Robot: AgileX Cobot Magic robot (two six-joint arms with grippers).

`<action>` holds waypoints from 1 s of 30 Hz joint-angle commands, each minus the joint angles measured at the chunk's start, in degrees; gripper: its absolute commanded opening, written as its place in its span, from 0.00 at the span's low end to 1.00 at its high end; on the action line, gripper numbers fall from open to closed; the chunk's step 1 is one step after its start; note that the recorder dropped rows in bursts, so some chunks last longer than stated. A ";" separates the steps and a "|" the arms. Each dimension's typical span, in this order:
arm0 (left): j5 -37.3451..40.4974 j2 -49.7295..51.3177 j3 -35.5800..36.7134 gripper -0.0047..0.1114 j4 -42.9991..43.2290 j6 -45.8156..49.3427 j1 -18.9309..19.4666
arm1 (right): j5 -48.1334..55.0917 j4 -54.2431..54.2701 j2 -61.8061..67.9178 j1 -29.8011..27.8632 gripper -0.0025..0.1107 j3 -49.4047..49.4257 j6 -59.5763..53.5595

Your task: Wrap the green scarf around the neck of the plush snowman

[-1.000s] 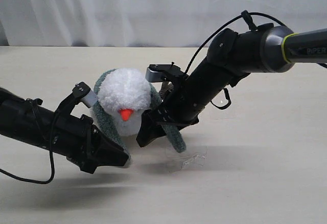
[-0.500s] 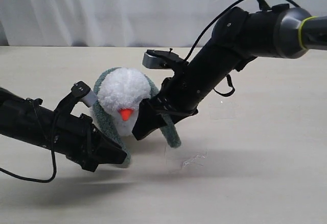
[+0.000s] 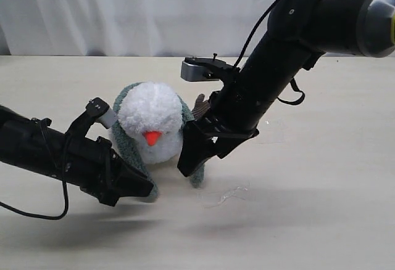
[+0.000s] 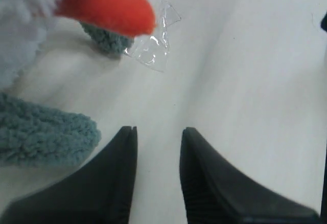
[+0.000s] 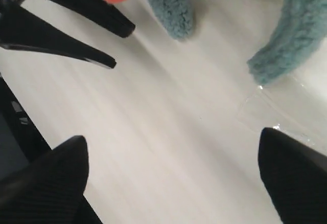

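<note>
1. The plush snowman (image 3: 151,125) sits upright on the surface (image 3: 321,220), orange nose (image 3: 152,137) towards me. The green scarf (image 3: 125,99) runs behind its head and down both sides, the two ends loose in front and not crossed.
2. The change is on the right side. That scarf end trailed outward a second ago, and now it hangs tucked in just beside the snowman's body. The other end has not shifted.
3. The right tool (image 3: 188,165) has lifted and swung outward with its arm. Its fingers are spread wide with nothing between them, and the scarf end hangs next to it, unheld.
4. The left tool (image 3: 145,188) has stayed low at the snowman's other side, fingers partly apart over bare surface. The scarf end lies beside one finger, not pinched.
5. A clear plastic scrap (image 3: 227,193) lies near the right end.
6. My read is that the scarf is draped but not yet wrapped. The neck is uncovered in front, and one end needs gripping and carrying across.
</note>
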 commanded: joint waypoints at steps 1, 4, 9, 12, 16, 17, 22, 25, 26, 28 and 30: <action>0.03 -0.57 -0.16 0.28 -0.70 -0.05 0.01 | -1.38 -1.46 -0.45 -0.14 0.76 -0.13 0.99; 0.03 -1.17 -0.16 0.28 -0.70 -0.18 0.01 | -5.67 -2.08 -0.34 -0.14 0.76 -0.03 0.66; -0.38 -6.71 -0.16 0.28 2.88 -4.08 0.01 | -11.77 -5.11 -0.23 -0.14 0.61 1.85 -0.52; -2.78 -11.79 -0.16 0.18 5.93 -7.84 0.01 | -14.08 -5.63 -0.23 -0.14 0.54 1.85 -1.88; -5.33 -18.05 -0.05 0.04 12.18 -14.61 0.01 | -19.05 -5.66 -0.23 -0.14 0.52 3.66 -3.15; -6.40 -19.69 -0.05 0.04 13.26 -16.49 0.01 | -20.39 -5.66 -0.23 -0.14 0.53 4.39 -3.85; -22.03 -27.73 2.49 0.04 13.09 -24.03 0.01 | -25.05 -5.54 -0.23 -0.14 0.65 6.57 -5.36; -40.17 -33.13 6.86 0.04 11.54 -25.93 0.01 | -26.83 -5.39 -0.12 -0.14 0.66 6.85 -5.41; -45.15 -34.95 8.58 0.04 11.12 -25.93 0.01 | -27.30 -4.96 -0.13 -0.14 0.65 6.85 -5.41; -51.45 -38.25 11.26 0.04 9.42 -26.03 0.01 | -27.87 -3.39 0.27 -0.14 0.65 6.85 -6.09; -53.72 -40.61 12.45 0.04 9.37 -26.03 0.01 | -28.24 -2.49 1.25 0.59 0.65 6.85 -7.90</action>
